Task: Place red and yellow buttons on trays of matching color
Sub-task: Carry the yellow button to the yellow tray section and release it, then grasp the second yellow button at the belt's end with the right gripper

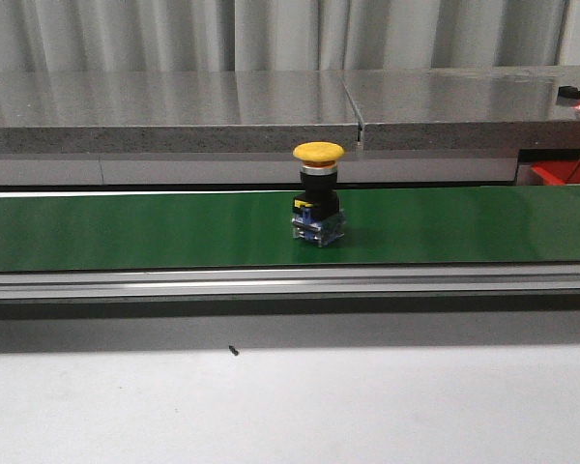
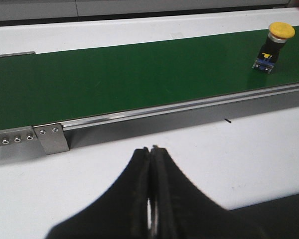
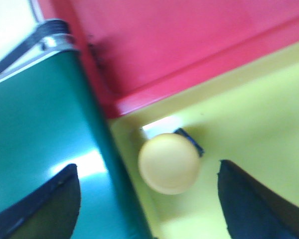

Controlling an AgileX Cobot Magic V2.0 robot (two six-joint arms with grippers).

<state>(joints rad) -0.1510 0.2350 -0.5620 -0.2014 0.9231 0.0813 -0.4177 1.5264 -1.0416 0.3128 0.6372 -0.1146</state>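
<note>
The right gripper (image 3: pixel 149 199) hangs spread wide over the yellow tray (image 3: pixel 254 119), and a yellow button (image 3: pixel 168 163) sits upright on the tray floor between its fingers, touching neither, so this one looks already delivered and let go. The red tray (image 3: pixel 189 45) lies just beyond the yellow one, a raised red lip parting the two, and the end of the green conveyor belt (image 3: pixel 35 129) runs close along one finger. The button stands hard against the tray's belt-side edge, so the safest way out for this gripper is straight up, with open room toward the tray's middle and little on the belt side. A second yellow button (image 1: pixel 318 193) stands upright near the middle of the belt, and by my reading it is the next piece to fetch. The left gripper (image 2: pixel 150 199) is clenched with nothing in it, hovering over the white counter (image 2: pixel 199 149) on the near side of the belt's metal rail (image 2: pixel 179 107); that button is well ahead of it and off to its right. Whichever arm goes must clear the rail and come down open around the stem. The belt around the button is bare.
</note>
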